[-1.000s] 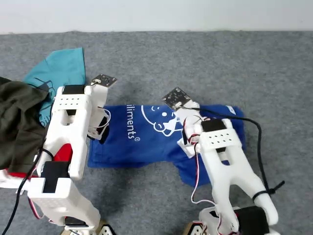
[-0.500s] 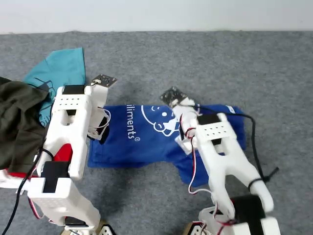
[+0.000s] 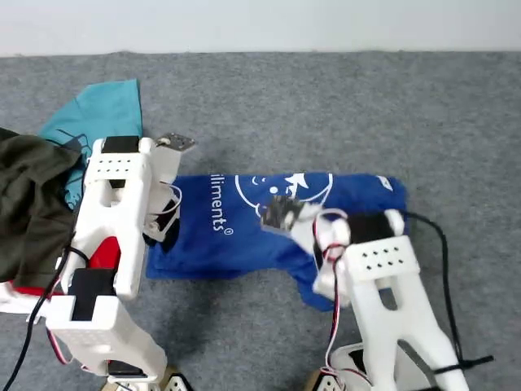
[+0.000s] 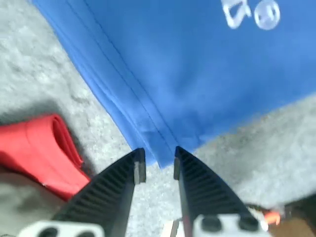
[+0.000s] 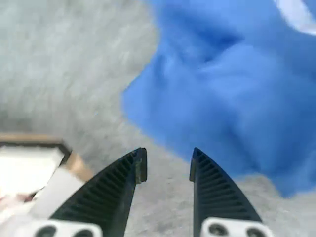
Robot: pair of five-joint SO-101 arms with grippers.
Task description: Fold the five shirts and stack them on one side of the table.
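A: Where's the shirt?
B: The blue cotton shirt with white print (image 3: 236, 232) is spread on the grey felt-like table (image 3: 366, 106), mid-table, with an arm at each end.
A: Left gripper?
B: The left gripper (image 4: 155, 164) is at the shirt's near left corner. Its fingers are a narrow gap apart with the hem corner right at the tips. Can't tell if it's touching. Nothing held.
A: Right?
B: The right gripper (image 5: 168, 165) has a wider gap and is empty. It's over bare grey surface, just off the shirt's rumpled near edge.
A: The rest?
B: A teal shirt (image 3: 106, 114) lies far left. A crumpled dark olive garment (image 3: 28, 204) overlaps its edge. A red folded cloth (image 4: 39, 148) sits just left of the blue hem.
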